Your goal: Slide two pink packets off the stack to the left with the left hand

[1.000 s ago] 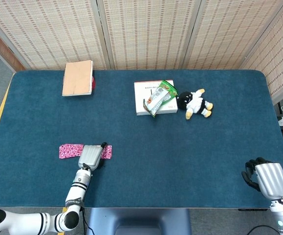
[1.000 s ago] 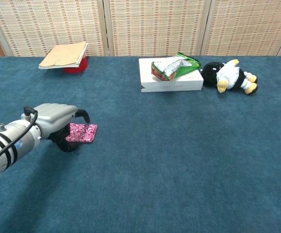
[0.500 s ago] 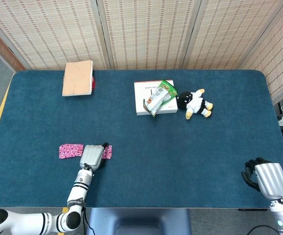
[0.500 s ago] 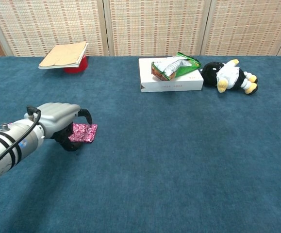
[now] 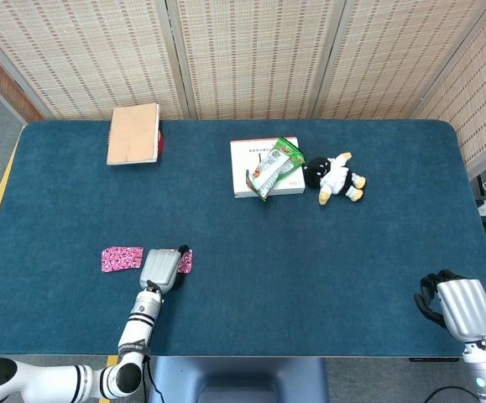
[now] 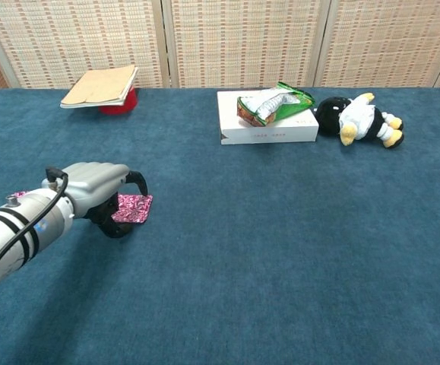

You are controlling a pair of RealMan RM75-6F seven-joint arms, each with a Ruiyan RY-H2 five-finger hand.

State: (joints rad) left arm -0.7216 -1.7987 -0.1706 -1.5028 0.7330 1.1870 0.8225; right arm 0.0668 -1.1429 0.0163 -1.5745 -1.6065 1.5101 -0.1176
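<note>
Test lab: blue-carpeted table (image 5: 310, 252), woven screens (image 5: 251, 54) behind

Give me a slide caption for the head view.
Left hand rests on pink packets on a blue table.

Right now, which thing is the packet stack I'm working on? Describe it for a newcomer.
On the blue felt table, look at the near-left area by the grey left hand. The glossy pink patterned packets lie flat partly under it, the only pink, flat foil items there.
</note>
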